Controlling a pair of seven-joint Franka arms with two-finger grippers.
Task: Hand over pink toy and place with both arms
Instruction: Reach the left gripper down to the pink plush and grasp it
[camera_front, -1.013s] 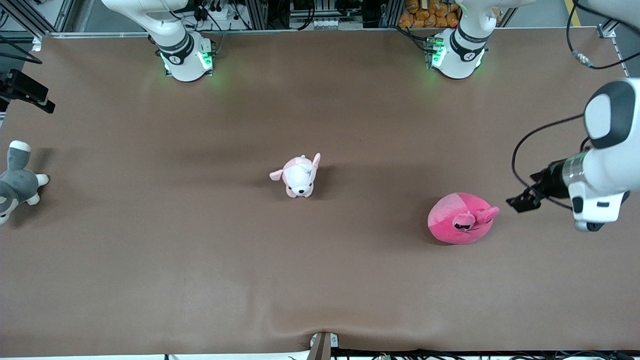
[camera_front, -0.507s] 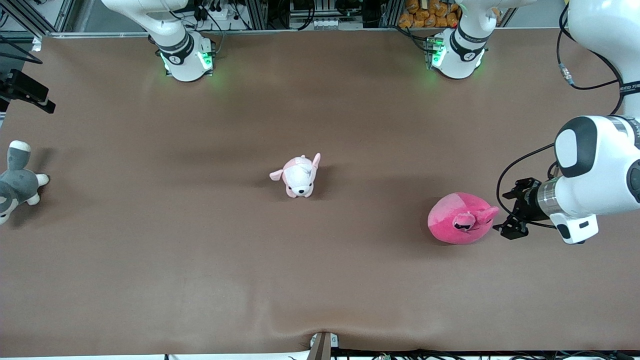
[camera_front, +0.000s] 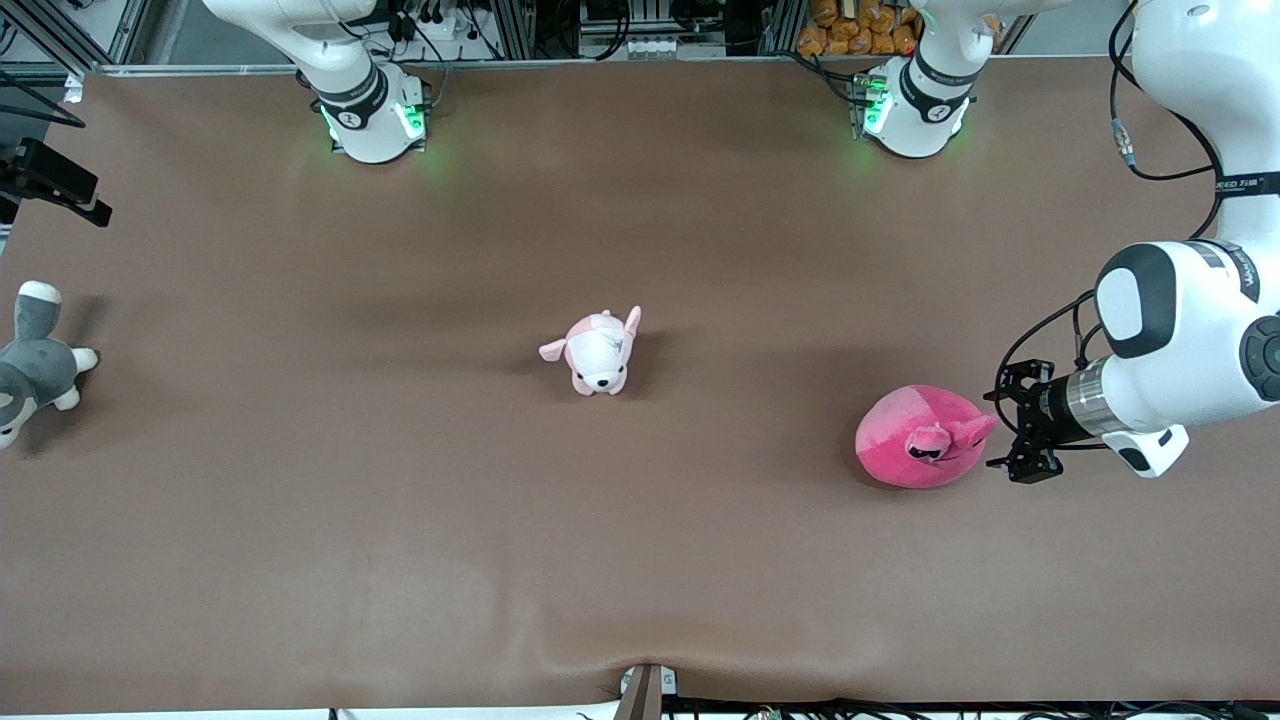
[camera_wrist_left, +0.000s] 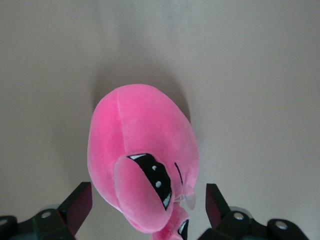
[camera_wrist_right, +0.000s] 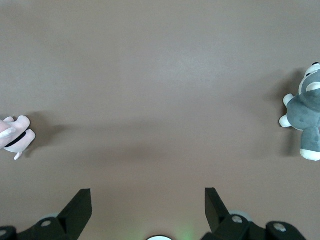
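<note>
Fuzzy, blob-shaped pink toy (camera_front: 918, 438) sits on the smooth brown table (camera_front: 400, 520) toward the left arm's end. Left gripper (camera_front: 1008, 430) at its 3 o'clock, jaws wide, straddling its snout. Right gripper (camera_wrist_right: 148, 212) waits, wide open, over bare table.

Two white arms are seen, banded in dark grey at the joints, with green lights at both bases. A silver wrist, black cables and small black lettering are carried by the left arm (camera_front: 1190, 330). Black fingers (camera_wrist_right: 75, 212) are shown in both wrist views.
</note>
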